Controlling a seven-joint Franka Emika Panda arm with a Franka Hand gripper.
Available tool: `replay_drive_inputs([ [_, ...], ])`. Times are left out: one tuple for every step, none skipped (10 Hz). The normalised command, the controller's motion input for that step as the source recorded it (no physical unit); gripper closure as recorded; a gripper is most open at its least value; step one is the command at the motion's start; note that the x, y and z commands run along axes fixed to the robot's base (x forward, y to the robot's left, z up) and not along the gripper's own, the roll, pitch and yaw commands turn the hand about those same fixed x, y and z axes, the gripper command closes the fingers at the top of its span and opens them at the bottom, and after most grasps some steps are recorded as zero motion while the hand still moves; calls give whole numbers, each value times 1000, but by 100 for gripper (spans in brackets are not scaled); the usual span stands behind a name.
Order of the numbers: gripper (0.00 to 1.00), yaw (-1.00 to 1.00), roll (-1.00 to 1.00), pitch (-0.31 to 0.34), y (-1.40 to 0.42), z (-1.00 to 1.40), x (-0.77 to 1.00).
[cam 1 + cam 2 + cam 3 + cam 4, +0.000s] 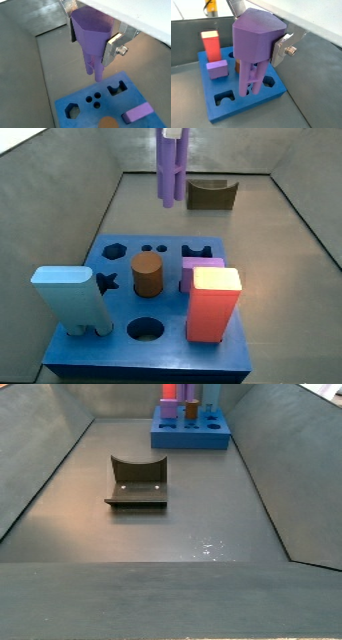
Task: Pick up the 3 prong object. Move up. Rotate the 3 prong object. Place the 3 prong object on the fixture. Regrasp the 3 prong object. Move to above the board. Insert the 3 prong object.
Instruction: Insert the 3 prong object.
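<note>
While hand (92, 37) clamps long purple lobed peg (91, 35) upright, I judge it staged over thick blue holed board (83, 102) for insertion.

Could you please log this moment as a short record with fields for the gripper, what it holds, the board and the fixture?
gripper: shut on the purple peg, raised near the board
purple peg: held upright, hanging in the air, not yet in a hole
board: blue, carrying a red block, a light blue block, a brown cylinder and a small lilac block
fixture: on the floor, apart from the board, notch empty
</note>
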Motion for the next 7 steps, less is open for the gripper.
replay_drive_inputs([
  [100,-674,-317,96,0,-174,0],
  [100,-577,-306,73,0,-363,0],
  [100,-277,-331,91,17,-329,9],
  [100,-71,-323,36,6,-351,0],
  [100,189,-326,20,14,-280,20],
  [100,366,-289,0,0,-209,0],
  [100,434,-219,-6,0,-206,0],
])
